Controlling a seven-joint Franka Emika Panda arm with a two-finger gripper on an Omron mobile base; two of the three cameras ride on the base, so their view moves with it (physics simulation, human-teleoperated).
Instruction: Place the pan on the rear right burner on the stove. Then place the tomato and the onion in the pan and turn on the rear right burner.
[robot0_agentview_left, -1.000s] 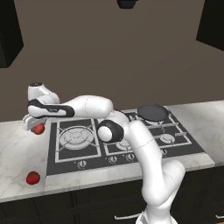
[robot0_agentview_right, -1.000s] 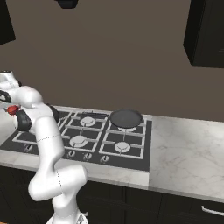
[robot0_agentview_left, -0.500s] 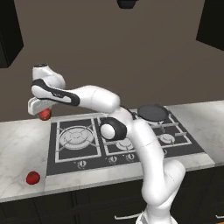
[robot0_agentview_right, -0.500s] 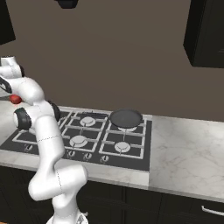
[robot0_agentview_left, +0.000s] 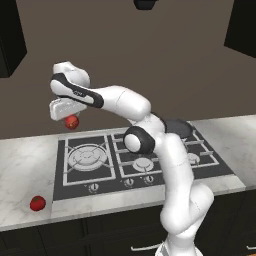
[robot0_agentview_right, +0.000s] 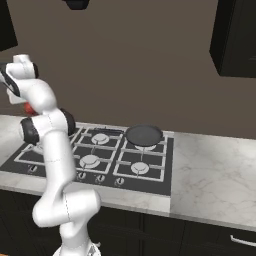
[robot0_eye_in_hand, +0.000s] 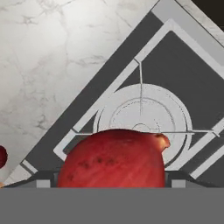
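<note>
Onion lifted above the stove
The two-finger gripper (robot0_agentview_left: 71, 119) clasps the round red onion (robot0_eye_in_hand: 113, 158) (jaws wide) high over the wide black gas cooktop (robot0_agentview_left: 80, 175).

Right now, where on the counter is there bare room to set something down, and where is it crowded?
The marble right of the stove is bare out to the counter's end. Left of the stove, the marble is bare apart from a tomato near the front edge. The stove is crowded: the pan sits on the rear right burner, grates cover the rest.
</note>
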